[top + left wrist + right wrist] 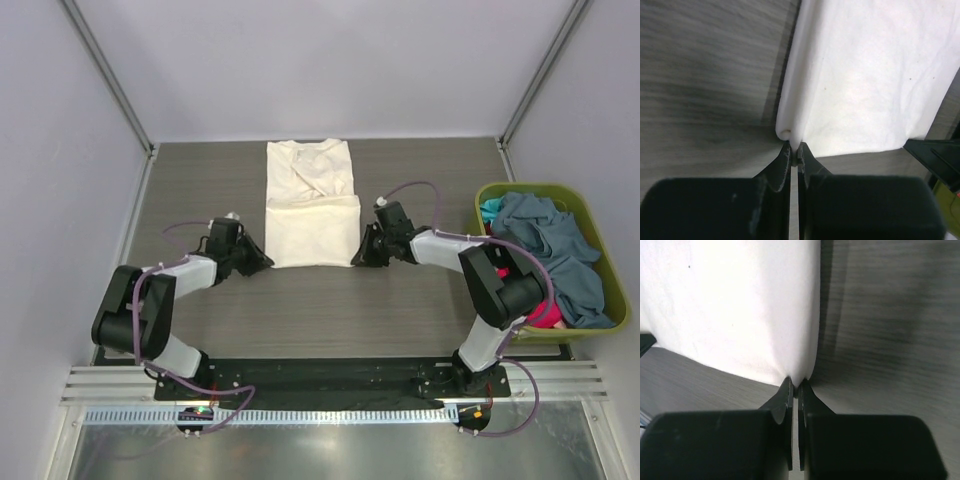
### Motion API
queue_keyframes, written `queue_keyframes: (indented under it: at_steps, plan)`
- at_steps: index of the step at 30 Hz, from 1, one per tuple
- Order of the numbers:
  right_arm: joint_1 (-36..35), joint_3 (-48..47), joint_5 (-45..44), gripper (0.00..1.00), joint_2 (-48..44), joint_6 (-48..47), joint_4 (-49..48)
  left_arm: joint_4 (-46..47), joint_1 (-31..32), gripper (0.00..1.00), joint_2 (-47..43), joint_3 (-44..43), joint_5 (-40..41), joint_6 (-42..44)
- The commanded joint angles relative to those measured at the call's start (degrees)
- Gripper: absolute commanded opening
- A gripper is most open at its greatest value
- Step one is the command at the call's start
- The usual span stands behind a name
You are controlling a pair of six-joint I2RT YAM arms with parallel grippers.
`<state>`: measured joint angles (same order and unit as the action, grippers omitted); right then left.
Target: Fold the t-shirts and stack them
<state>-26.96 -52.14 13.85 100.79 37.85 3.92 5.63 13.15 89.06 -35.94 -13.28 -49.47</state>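
Note:
The cream t-shirt [310,205] lies folded into a long strip on the table middle, its near half doubled over. My left gripper [268,260] is shut on the shirt's near left corner; the left wrist view shows the cream fabric [865,75] pinched at the fingertips [787,152]. My right gripper [355,260] is shut on the near right corner, with the fabric [740,305] pinched between its fingertips [787,387]. A slate grey-blue t-shirt [555,240], a teal one [490,210] and a red-pink one [543,312] lie heaped in the basket.
The olive-green basket [617,262] stands at the table's right edge, next to the right arm. The dark wood-grain table [200,190] is bounded by pale walls left, right and behind. A metal rail [320,378] runs along the near edge.

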Motion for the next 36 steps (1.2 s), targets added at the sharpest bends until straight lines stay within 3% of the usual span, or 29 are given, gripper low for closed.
queue_keyframes:
  at_steps: [1,9,13,16,19,26,31,36]
  plan:
    - [-0.4,3.4,-3.4,0.01,-6.1,-0.3,5.9,-4.4,3.6,0.00,-7.2,1.5,-0.6,-0.8]
    - [-2.7,11.1,-9.8,0.01,-30.2,2.6,21.4,-25.0,17.9,0.00,-35.8,3.8,9.0,-4.7]
    - [-7.5,13.2,-11.8,0.01,-44.8,7.3,30.7,-37.6,21.6,0.00,-48.3,3.5,11.7,-9.2]
    - [-11.0,12.3,-12.6,0.01,-48.4,10.5,33.7,-43.8,21.9,0.00,-52.9,0.7,12.9,-9.9]
    - [-11.4,7.4,-15.5,0.01,-46.8,9.4,34.9,-48.2,21.8,0.00,-52.1,-5.2,17.5,-7.4]
    - [-8.6,-11.9,-24.1,0.01,-28.9,-0.1,36.3,-46.6,20.9,0.00,-37.4,-17.4,26.4,1.8]
    - [-5.3,-22.5,-24.7,0.01,-19.4,-4.4,36.0,-42.3,16.7,0.00,-29.6,-24.7,25.3,5.5]
    - [-2.5,-29.6,-23.0,0.01,-11.2,-7.7,35.5,-39.3,7.7,0.00,-19.1,-29.8,17.7,7.9]
